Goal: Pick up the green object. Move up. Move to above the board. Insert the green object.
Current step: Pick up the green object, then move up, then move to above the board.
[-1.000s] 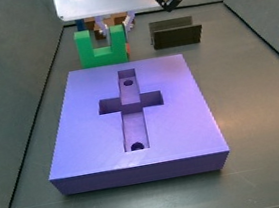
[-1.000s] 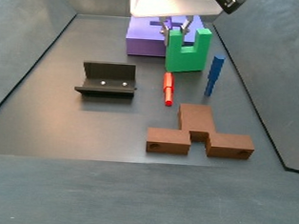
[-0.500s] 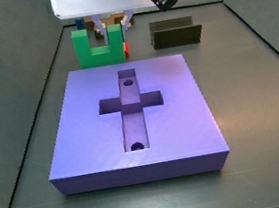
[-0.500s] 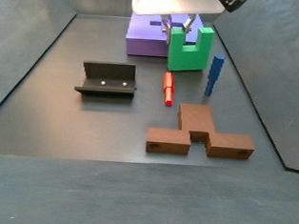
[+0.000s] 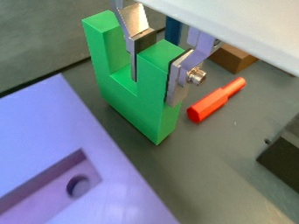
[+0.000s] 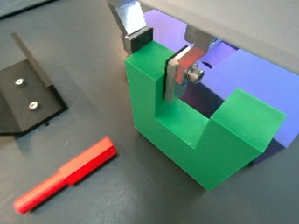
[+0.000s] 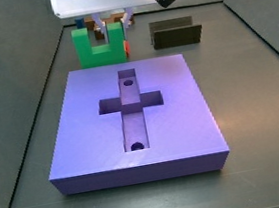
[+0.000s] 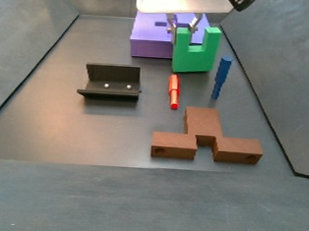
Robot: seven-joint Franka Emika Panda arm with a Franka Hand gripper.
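Note:
The green object (image 7: pixel 96 49) is held upright just above the dark floor just behind the far edge of the board (image 7: pixel 138 116). It also shows in a side view (image 8: pixel 192 57), beside the board (image 8: pixel 148 40). My gripper (image 7: pixel 111 27) hangs over it. In both wrist views the gripper (image 5: pixel 158 57) (image 6: pixel 160 54) straddles one prong of the green object (image 5: pixel 140 101) (image 6: pixel 193 131). One finger is in the slot and the other on the prong's outer face, and both press on it. The board's purple top (image 5: pixel 47 131) lies close beside.
The dark L-shaped fixture (image 7: pixel 176 35) sits right of the green object. The fixture (image 8: pixel 110 82), a red rod (image 8: pixel 174 89), a blue bar (image 8: pixel 222 78) and a brown block (image 8: pixel 206 137) lie on the floor. Grey walls ring the floor.
My gripper and the green object have crept slightly upward together. Nothing else has moved.

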